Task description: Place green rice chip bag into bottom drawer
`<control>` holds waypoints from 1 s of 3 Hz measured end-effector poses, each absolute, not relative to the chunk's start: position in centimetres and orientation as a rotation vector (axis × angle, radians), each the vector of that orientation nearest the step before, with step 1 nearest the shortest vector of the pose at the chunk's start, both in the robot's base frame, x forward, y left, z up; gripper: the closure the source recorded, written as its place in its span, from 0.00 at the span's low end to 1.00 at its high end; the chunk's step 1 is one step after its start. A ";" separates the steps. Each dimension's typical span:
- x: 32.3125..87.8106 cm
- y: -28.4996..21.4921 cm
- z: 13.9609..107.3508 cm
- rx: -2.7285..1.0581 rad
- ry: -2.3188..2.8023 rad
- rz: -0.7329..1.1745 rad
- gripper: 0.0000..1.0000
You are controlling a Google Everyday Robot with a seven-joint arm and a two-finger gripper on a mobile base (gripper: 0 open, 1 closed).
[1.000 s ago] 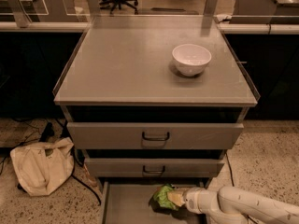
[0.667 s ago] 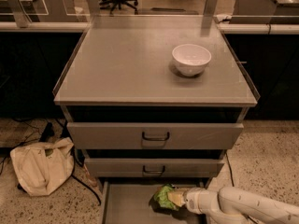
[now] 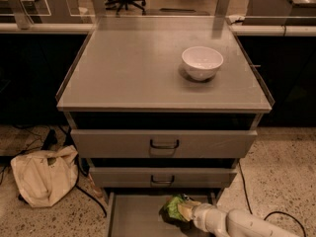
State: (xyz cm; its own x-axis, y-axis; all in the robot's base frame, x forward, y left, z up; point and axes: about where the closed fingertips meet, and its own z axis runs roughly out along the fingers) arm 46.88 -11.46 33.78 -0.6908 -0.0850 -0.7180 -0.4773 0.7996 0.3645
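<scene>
Gripper (image 3: 186, 212) low inside open bottom drawer (image 3: 133, 216), pinching the green rice chip bag (image 3: 172, 207) at its right edge. Bag crinkly and crumpled, over the drawer's flat grey metal floor, right of centre.

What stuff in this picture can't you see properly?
- Bag: in the camera view, the gripper, low over the open bottom drawer, hides its right side. Its lettering is too small to read.
- Bottom drawer: the picture's lower edge cuts off its front.
- Arm: the lower right corner cuts it off.
- Upper drawers: their grey fronts hide what is inside.
</scene>
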 end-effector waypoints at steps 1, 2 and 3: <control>47.4 -12.0 31.9 -0.369 2.264 0.656 1.00; 48.5 -12.5 29.8 -0.325 2.279 0.621 1.00; 49.2 -13.0 28.4 -0.296 2.297 0.606 1.00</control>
State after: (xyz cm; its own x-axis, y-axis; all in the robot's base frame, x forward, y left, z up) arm 49.15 -12.98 28.40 -0.7068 -0.0337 -0.7066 -0.3779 0.8624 0.3369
